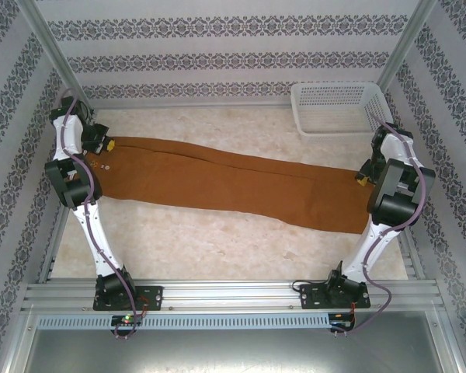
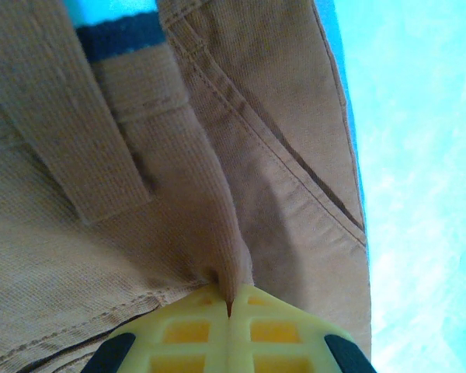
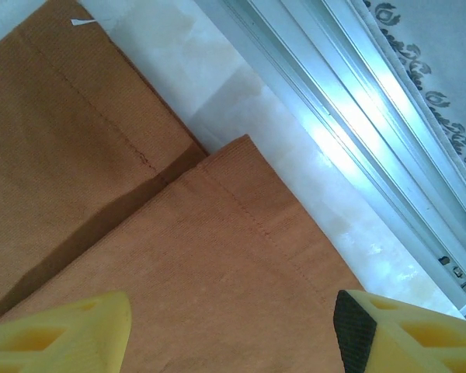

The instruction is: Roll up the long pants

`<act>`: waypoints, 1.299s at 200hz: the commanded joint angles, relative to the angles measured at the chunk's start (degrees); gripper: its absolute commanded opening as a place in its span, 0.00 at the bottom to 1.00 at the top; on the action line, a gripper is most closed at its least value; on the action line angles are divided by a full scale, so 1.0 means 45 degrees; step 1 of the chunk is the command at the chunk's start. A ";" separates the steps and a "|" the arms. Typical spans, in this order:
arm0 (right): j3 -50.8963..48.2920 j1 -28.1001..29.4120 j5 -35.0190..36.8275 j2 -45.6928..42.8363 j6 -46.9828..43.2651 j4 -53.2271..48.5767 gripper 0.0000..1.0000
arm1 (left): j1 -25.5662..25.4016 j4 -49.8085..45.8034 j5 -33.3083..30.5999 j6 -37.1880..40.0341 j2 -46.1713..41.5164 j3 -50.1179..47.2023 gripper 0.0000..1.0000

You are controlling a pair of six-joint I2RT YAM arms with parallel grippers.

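You see pants (image 1: pixel 217 183) of matt, ribbed cloth on a smooth, faintly shiny table (image 1: pixel 217 249); the basket (image 1: pixel 334 126) is white plastic, the fingers (image 3: pixel 62 334) yellow plastic, the rail (image 3: pixel 334 116) bright metal

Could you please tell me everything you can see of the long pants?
The long pants are rust-brown ribbed cloth with stitched seams, a belt loop and a pocket edge near the waist. They lie stretched flat across the table, waist toward the left arm, the two hemmed leg ends toward the right, one overlapping the other. The left gripper has its jaws shut on a pinched ridge of waist fabric; the right gripper hangs over the hems with jaws open.
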 commanded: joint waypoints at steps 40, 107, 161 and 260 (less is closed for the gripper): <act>-0.0353 0.0780 -0.0473 -0.0800 -0.0657 -0.0018 0.63 | 0.0386 0.0576 -0.2256 -0.0399 0.0439 0.0310 0.00; -0.0125 0.3557 -0.2079 -0.2081 -0.1330 0.0200 0.61 | 0.0473 0.0611 -0.1677 -0.0630 0.0429 0.0912 1.00; 0.1382 0.7051 -0.3732 -0.0686 -0.1447 0.0356 0.00 | -0.0437 0.1764 -0.1224 -0.1152 -0.3107 -0.3425 0.00; 0.0375 0.5341 -0.2104 -0.0961 -0.0876 -0.0385 0.75 | -0.2576 0.2011 -0.1202 -0.0309 -0.4166 -0.6692 0.00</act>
